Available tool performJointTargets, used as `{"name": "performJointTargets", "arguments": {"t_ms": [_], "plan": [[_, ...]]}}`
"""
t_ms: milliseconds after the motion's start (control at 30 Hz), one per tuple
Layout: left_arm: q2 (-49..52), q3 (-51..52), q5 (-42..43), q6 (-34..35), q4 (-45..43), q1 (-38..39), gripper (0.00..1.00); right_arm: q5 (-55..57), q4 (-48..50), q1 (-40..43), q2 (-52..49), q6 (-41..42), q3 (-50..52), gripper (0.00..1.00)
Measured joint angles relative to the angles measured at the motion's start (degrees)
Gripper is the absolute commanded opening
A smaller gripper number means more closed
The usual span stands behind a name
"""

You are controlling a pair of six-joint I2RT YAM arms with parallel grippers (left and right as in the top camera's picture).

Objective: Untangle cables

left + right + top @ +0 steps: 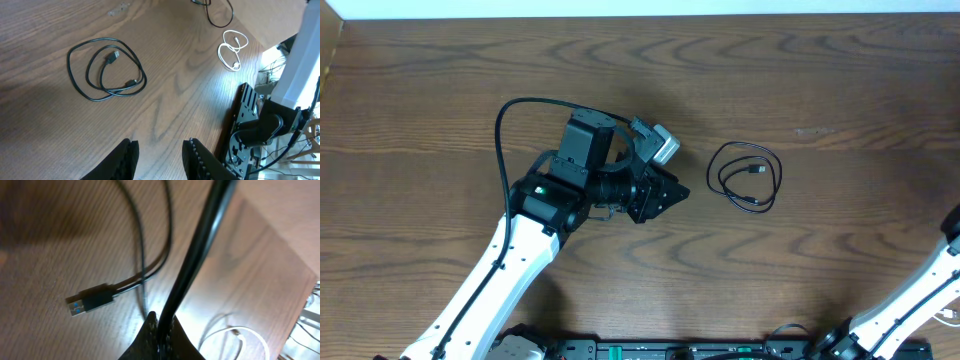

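A thin black cable (750,177) lies coiled in loose loops on the table, just right of my left gripper (665,192). In the left wrist view the same black coil (105,70) lies ahead of the open, empty left gripper (160,150), with bare wood between the two. A small white cable (231,50) lies looped near the table's right edge. My right gripper (161,317) is shut on another black cable (200,240) that runs up and away from its jaws. The white cable (240,335) lies just right of those jaws.
A black USB plug with a blue insert (87,302) and its thin cords lie left of the right gripper. Part of another black cord (217,15) shows at the top of the left wrist view. The right arm's base (255,125) stands past the table's edge.
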State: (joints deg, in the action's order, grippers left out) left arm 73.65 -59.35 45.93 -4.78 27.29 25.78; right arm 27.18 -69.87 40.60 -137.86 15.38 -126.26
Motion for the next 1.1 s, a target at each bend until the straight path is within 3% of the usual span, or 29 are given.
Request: {"name": "performJointTargets", "arguments": {"t_ms": [233, 333, 533, 567, 600, 700, 1100], "plan": [[0.00, 0.00, 0.00, 0.00, -0.07, 0.00, 0.35, 0.13, -1.03, -1.27, -2.40, 1.88, 0.07, 0.08], [0.00, 0.00, 0.00, 0.00, -0.07, 0.00, 0.35, 0.33, -1.09, -1.22, -2.38, 2.51, 0.04, 0.22], [0.00, 0.00, 0.00, 0.00, -0.07, 0.00, 0.35, 0.37, -2.16, -1.11, -2.38, 3.32, 0.04, 0.28], [0.00, 0.00, 0.00, 0.00, -0.07, 0.00, 0.35, 0.37, -2.40, -1.11, -2.38, 3.39, 0.04, 0.43], [0.00, 0.00, 0.00, 0.00, -0.07, 0.00, 0.35, 0.35, -2.56, -1.09, -2.38, 3.48, 0.04, 0.64], [0.00, 0.00, 0.00, 0.00, -0.07, 0.00, 0.35, 0.35, -2.95, -1.07, -2.38, 3.98, 0.04, 0.99], [0.00, 0.00, 0.00, 0.00, -0.07, 0.00, 0.35, -4.15, -3.34, -1.09, -2.38, 4.61, 0.04, 0.99]]}}
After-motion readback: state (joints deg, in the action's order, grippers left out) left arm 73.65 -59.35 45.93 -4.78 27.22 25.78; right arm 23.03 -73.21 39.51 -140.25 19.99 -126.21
